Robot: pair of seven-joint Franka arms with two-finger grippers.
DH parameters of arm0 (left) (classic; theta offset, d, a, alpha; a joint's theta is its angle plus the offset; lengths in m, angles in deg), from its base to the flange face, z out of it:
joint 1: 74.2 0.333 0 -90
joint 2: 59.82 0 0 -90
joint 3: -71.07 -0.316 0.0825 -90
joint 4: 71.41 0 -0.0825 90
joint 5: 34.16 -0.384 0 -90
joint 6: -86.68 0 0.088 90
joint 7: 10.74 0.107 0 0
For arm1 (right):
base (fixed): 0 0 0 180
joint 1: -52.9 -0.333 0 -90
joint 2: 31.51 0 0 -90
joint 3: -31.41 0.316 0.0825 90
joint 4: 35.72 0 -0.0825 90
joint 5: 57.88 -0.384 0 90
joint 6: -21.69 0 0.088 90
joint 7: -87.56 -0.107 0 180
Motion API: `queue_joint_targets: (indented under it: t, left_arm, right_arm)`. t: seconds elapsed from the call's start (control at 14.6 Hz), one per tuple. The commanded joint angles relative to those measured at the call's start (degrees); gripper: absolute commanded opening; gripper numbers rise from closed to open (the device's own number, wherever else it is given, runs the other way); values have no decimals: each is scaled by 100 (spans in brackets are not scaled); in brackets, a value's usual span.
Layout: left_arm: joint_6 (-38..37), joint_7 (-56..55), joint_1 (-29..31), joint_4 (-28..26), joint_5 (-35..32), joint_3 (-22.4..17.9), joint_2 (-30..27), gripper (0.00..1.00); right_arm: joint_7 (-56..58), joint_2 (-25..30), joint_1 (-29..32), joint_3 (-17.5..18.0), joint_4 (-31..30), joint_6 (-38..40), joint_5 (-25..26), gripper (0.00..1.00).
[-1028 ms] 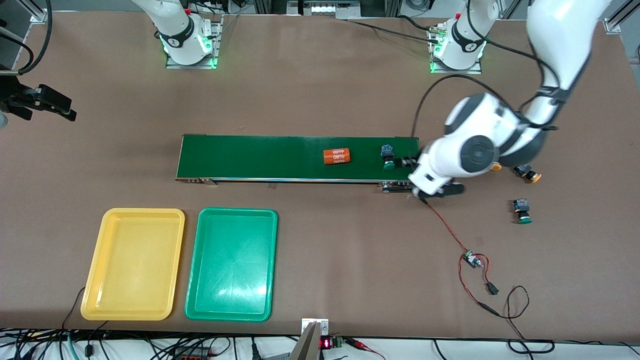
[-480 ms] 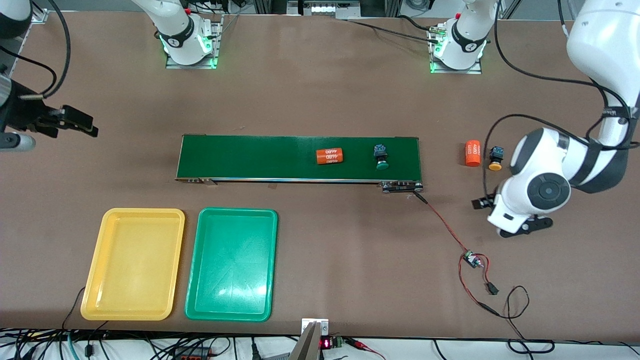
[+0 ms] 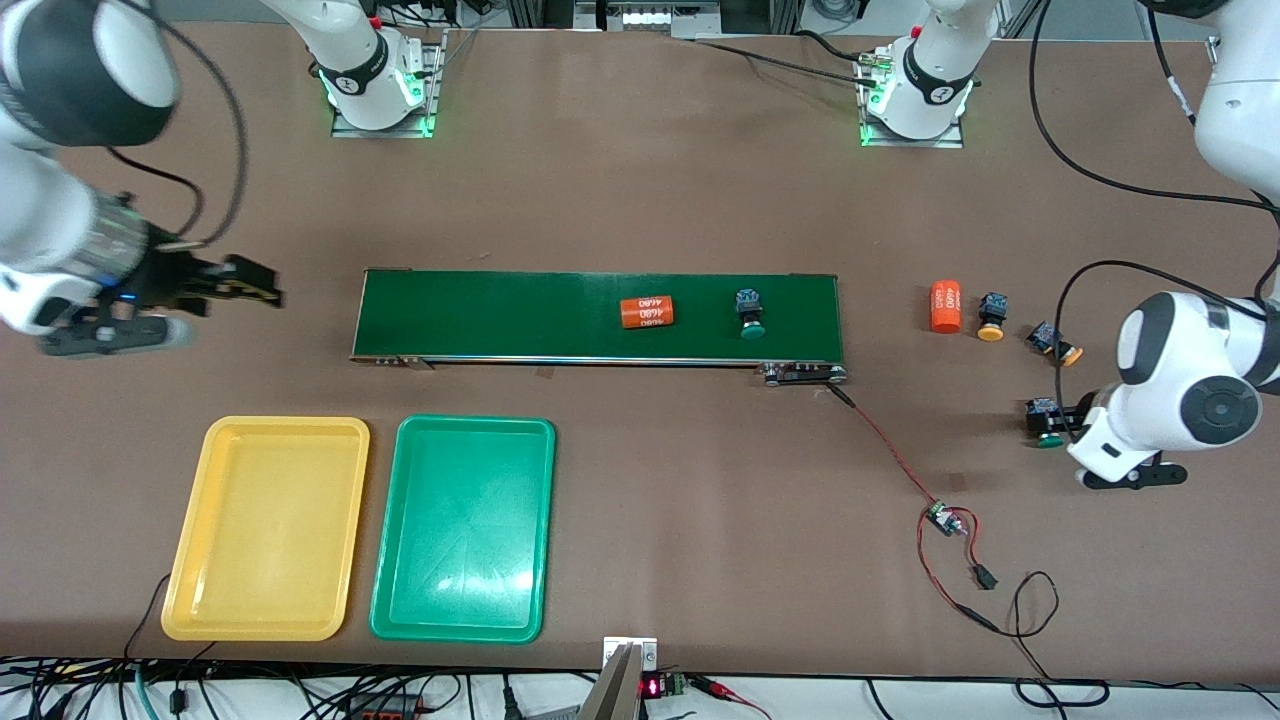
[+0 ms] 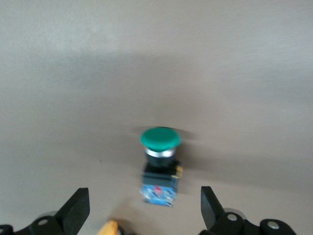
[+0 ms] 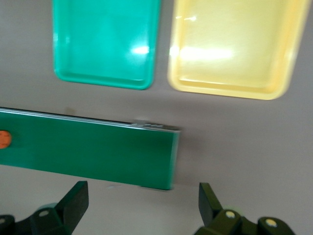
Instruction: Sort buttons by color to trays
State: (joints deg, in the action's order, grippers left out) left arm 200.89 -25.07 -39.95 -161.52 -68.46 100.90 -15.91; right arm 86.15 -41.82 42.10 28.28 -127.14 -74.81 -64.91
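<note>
Having swung outward off the belt [image 3: 600, 315], the left claw [image 4: 142, 215] now hovers open over a green button [image 3: 1043, 420] on the tabletop [image 3: 640, 200]. The right claw [image 5: 139, 208], also open, has moved in near the belt's end.

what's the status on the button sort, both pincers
Left pincer open, over green button on table. Right pincer open, empty, above table near conveyor end. Yellow tray, green tray empty. Nothing blocking.

A robotics lab: two arm bases [image 3: 378, 85] bolted to a brown table [image 3: 640, 190], conveyor belt [image 3: 500, 315], loose wiring [image 3: 940, 560]
</note>
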Motion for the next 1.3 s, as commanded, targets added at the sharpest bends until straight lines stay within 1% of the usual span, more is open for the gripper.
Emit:
queue_joint_targets:
  t: [0.0,0.07,0.14,0.21,0.27,0.34,0.41,0.48,0.62,0.69,0.75,0.82,0.89,1.03,1.16,1.23]
  left_arm:
    - [49,141,133,64,-33,93,266,100]
    - [49,150,195,38,37,110,319,100]
    - [49,150,204,-14,98,111,337,100]
    - [49,150,222,-59,125,111,337,100]
    - [49,150,231,-85,134,128,337,94]
    - [40,150,231,-103,134,137,329,76]
    - [23,176,231,-103,134,154,328,57]
    - [22,446,222,-94,143,163,328,37]
    - [5,650,222,-77,387,172,302,25]
    - [-21,720,231,-85,467,181,276,16]
    - [-74,791,231,-77,546,207,250,14]
    - [-631,800,274,19,817,512,145,14]
    - [-993,809,388,29,1002,750,22,14]
    - [-1609,809,512,20,1101,1504,-93,14]
    - [-1901,564,477,-50,1118,2006,-102,15]
    - [-2033,197,477,-68,1127,2279,-102,15]
  right_arm:
    - [-569,-443,-964,-21,124,-376,-45,100]
    - [-631,-575,-1203,-13,133,-718,-10,100]
    - [-658,-716,-1284,-4,124,-991,-62,100]
    - [-658,-848,-1363,5,133,-1080,-88,100]
    - [-650,-997,-1625,5,150,-1125,-19,100]
    - [-684,-1138,-1906,-21,211,-1282,-36,100]
    - [-911,-1270,-2013,-13,282,-1440,-79,100]
    - [-1331,-1410,-2118,5,334,-1555,-106,100]
    - [-1886,-1604,-2574,31,344,-1714,-80,100]
    - [-2106,-1709,-2733,31,387,-1740,-80,100]
    - [-2326,-1806,-2813,31,466,-1845,-80,100]
    - [-2572,-1946,-3005,31,554,-2055,-45,100]
    - [-2566,-1991,-3051,31,555,-2214,-45,100]
    - [-2557,-2062,-3121,31,555,-2443,-45,100]
    - [-2557,-2088,-3148,31,555,-2479,-45,100]
    - [-2548,-2088,-3148,31,555,-2470,-36,100]
